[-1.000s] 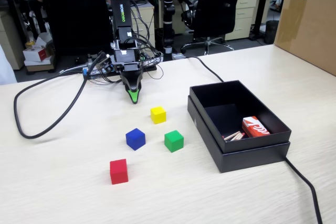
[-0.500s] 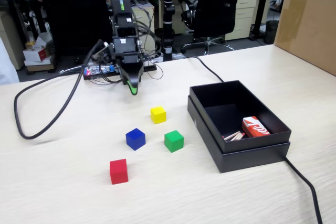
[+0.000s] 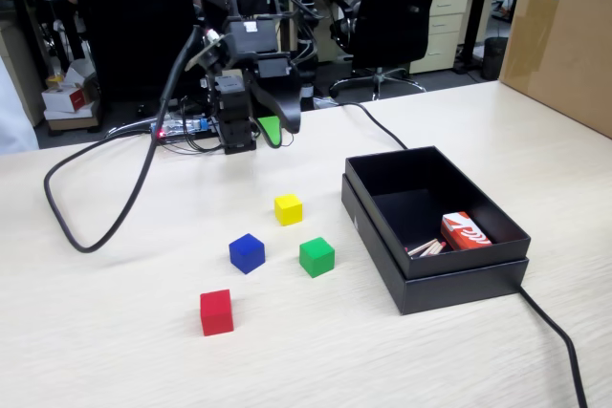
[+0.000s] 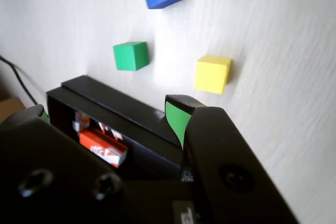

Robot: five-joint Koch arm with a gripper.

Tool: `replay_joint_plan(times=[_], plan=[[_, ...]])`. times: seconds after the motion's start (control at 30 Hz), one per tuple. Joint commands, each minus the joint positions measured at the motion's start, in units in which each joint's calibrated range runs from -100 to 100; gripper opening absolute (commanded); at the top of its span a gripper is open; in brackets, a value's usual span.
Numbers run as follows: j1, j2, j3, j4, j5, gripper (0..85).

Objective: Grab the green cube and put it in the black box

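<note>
**A:** Where is the green cube (image 3: 316,256)?

**B:** On the table (image 3: 115,351), near the black box (image 3: 432,274), its top bare. Around it lie a blue cube (image 3: 247,252), a yellow cube (image 3: 288,208) and a red cube (image 3: 216,311). None touch.

**A:** And the gripper (image 3: 274,129)?

**B:** Raised at the table's far side, jaws parted, empty. The yellow cube lies between it and the green one.

**A:** Anything only one camera shows?

**B:** The wrist view misses the red cube; both views show the black cable (image 3: 105,222) and brown carton (image 3: 564,35). Both show a red packet (image 4: 102,148) inside the box.
</note>
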Motion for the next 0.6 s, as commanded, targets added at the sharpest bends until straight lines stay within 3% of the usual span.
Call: replay_joint_plan(times=[0.0, 0.23, 0.57], plan=[[0.49, 8.57, 8.33, -0.16, -0.73, 44.5], [0.93, 34.61, 21.56, -1.46, -0.83, 44.4], [0.68, 54.58, 27.55, -1.37, -1.61, 44.5]])
